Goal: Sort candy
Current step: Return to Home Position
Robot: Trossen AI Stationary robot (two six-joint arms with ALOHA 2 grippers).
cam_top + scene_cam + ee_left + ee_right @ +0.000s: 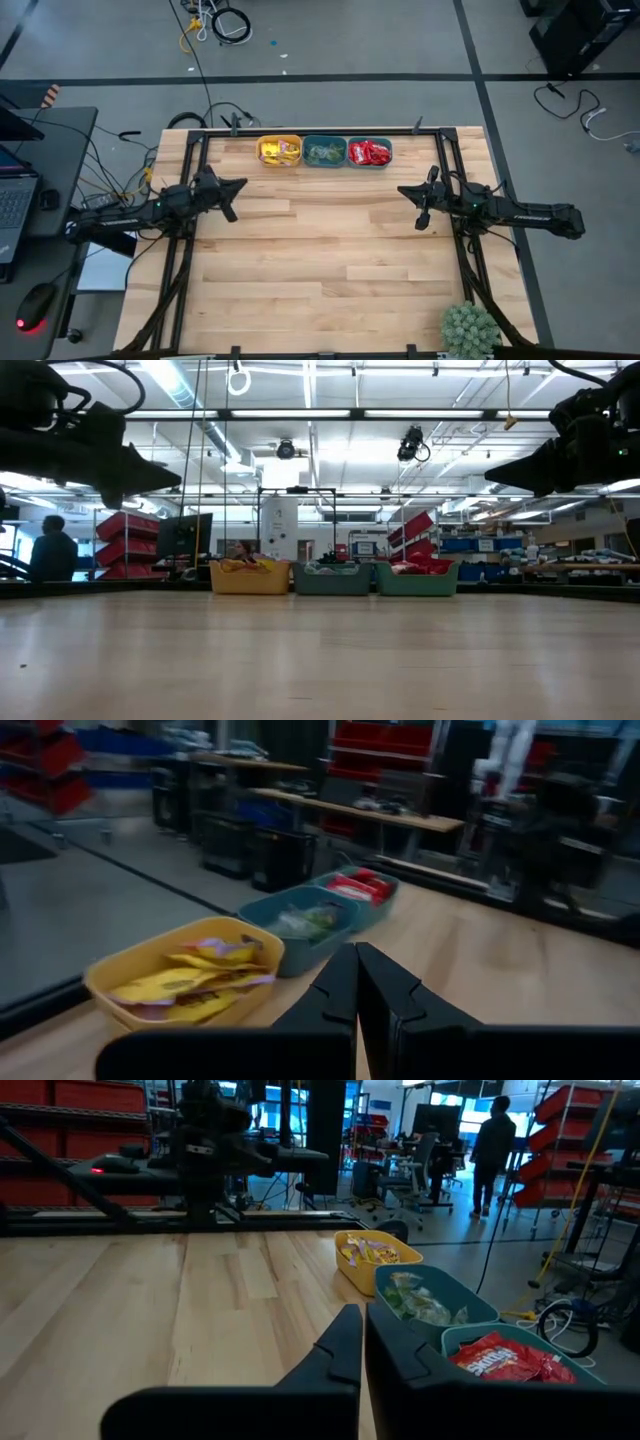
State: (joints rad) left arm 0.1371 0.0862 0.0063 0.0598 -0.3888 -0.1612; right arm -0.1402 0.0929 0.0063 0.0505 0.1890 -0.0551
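Candy: yellow shiny wrapped candy packets (279,151), small pale green wrapped candy pieces (324,153) and red shiny wrapped candy packets (370,153) sit in a row of three bins, upper centre of the overhead frame. Sorting looks done.
Bins: yellow rectangular plastic bin (250,580), middle teal rectangular plastic bin (333,582), right-hand teal rectangular plastic bin (417,581). They stand side by side, touching or nearly so, at the table's far edge.
Left gripper: left gripper (240,184) is mid-left of the overhead frame, raised off the wood, fingers pressed together, holding nothing.
Right gripper: right gripper (403,189) is mid-right, also raised, closed narrow and empty.
Risk: low. Both grippers sit just below the bin row, so a wide swing upward in frame could nudge an outer bin and spill packets. The yellow packets are lying within their bin.
Surface: light wooden plank tabletop (320,260), with a green spiky ball-shaped plant (470,328) at lower right.
Room: dark desk with laptop (15,195) at left, cables on grey floor (225,22) at top, red storage shelves (125,545), and a person standing (495,1145) well off.
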